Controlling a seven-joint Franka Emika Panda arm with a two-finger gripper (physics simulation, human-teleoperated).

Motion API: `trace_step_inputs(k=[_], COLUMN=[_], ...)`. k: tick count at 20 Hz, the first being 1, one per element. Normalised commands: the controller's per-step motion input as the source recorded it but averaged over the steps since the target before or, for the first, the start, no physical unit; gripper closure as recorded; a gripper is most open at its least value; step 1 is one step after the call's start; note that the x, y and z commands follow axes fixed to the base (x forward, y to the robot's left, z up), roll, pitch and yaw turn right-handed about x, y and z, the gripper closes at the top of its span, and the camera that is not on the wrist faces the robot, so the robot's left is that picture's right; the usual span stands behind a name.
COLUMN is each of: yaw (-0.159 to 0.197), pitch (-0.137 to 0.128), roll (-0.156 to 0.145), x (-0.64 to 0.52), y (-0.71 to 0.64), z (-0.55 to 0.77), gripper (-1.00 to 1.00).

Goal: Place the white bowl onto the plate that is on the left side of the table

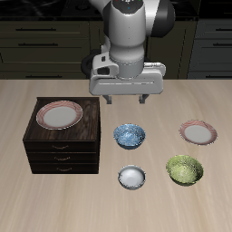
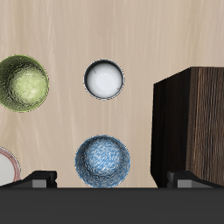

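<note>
The white bowl [image 1: 131, 177] [image 2: 105, 80] is small and plain, and stands upright on the table [image 1: 186, 98] near the front edge. The plate on the left side of the table [image 1: 198, 132] is pale with a pink rim and lies flat; the wrist view catches only its edge [image 2: 4, 166]. My gripper [image 1: 128, 98] [image 2: 112, 180] hangs high above the table, farther back than the bowls. It is open and holds nothing. The white bowl lies well ahead of the fingertips, beyond the blue bowl.
A blue patterned bowl [image 1: 130, 136] [image 2: 103, 161] sits directly below the gripper. A green speckled bowl [image 1: 185, 169] [image 2: 23, 83] stands between the white bowl and the plate. A dark drawer cabinet [image 1: 62, 143] [image 2: 192, 122] carries a second plate [image 1: 60, 114].
</note>
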Motion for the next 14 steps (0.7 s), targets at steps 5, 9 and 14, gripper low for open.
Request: trace_step_inputs(k=[5,9,14], yaw=[-0.001,-0.014,0.005], pitch=[-0.009,0.011,-0.021], roll=[0.008,-0.021,0.012], x=[0.37,0.19,0.29], y=[0.1,-0.01,0.11], z=[-0.09,-0.1,-0.06], gripper=[-1.0,-1.0,-1.0])
